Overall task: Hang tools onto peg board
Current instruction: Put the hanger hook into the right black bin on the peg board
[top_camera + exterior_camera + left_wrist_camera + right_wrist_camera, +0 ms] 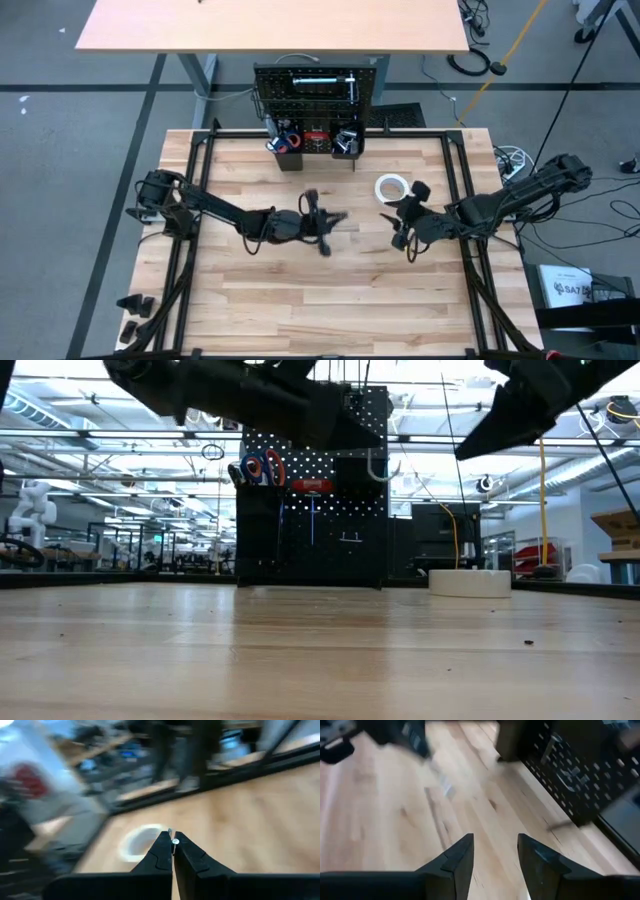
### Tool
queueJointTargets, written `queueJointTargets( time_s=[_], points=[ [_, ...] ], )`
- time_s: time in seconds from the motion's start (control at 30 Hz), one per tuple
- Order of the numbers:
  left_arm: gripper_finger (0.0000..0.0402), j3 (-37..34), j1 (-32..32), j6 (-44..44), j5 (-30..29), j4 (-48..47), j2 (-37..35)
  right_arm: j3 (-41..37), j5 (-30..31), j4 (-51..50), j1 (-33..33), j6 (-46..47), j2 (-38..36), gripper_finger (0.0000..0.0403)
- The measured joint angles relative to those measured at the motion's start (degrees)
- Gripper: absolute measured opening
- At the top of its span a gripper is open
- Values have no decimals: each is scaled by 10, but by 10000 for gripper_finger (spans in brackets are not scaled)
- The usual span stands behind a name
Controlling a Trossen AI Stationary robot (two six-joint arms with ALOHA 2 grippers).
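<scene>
Tools are being shown mid-counter: the left tool [325,222] is clenched, something thin and metallic being pinched at its tips, too small to name; the right tool [405,222] is standing parted with nothing between its fingers [462,855]. Just beyond the right tool, a tape roll [391,188] is lying flat on the counter [300,300], apart from both tools. It is being judged light, stiff and smooth-sided, best taken across its rim, one finger inside the hole. One roll is being counted on the counter. The peg board [318,90] is standing upright at the far edge, with scissors [260,467] and a red-handled item [311,487] hanging on it; further contents of its bins [318,142] cannot be counted.
</scene>
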Motion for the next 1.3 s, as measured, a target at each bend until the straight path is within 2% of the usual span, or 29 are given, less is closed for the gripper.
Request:
queueJointTargets(
  time_s=[0.13, 0.53, 0.7, 0.87, 0.97, 1.1, 1.3],
  points=[
    [0, 27, 22, 85, -65, 16, 0, 0, 10, -41, 0, 41, 3, 142],
    [0, 157, 87, 316, -130, -19, -1, 0, 9, -46, 0, 42, 6, 142],
    [0, 183, 136, 320, -135, -75, -1, 0, 9, -45, 0, 41, 6, 141],
    [0, 188, 168, 316, -128, -90, -1, 0, 9, -45, -1, 41, 6, 141],
    [0, 188, 178, 315, -127, -103, -1, 0, 9, -45, -1, 39, 6, 141],
    [0, 188, 182, 286, -91, -120, -1, 0, 10, -45, -2, 37, 6, 141],
    [0, 188, 189, 270, -87, -121, -1, 0, 10, -44, -2, 40, 6, 141]
  ],
)
